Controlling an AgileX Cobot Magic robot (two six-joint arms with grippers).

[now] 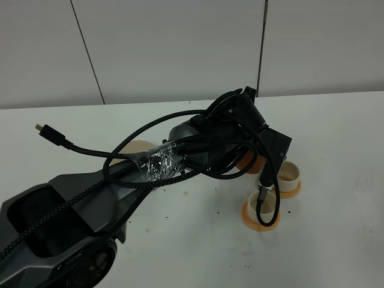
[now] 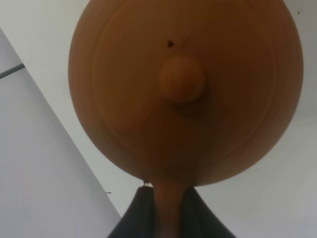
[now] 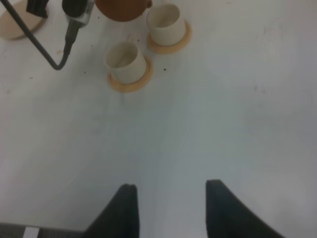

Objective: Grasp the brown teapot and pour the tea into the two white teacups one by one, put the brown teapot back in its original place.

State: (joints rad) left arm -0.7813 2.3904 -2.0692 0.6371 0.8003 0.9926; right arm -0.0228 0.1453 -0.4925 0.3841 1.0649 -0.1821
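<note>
left gripper (image 2: 168, 215): clenched on brown teapot (image 2: 183, 89) handle, for tilt control | position: aloft off saucer (image 1: 138, 147), just beside farther teacup (image 1: 290, 173), spout hidden, probably lining up pour | right gripper (image 3: 171, 203): released, parked well apart, out of the way

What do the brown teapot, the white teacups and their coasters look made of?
The brown teapot: likely unglazed clay, matte reddish-brown, no glare. The white teacups: probably ceramic, smooth cream surface; glaze unclear in the blur. The orange coasters: flat, dull; material cannot be told.
</note>
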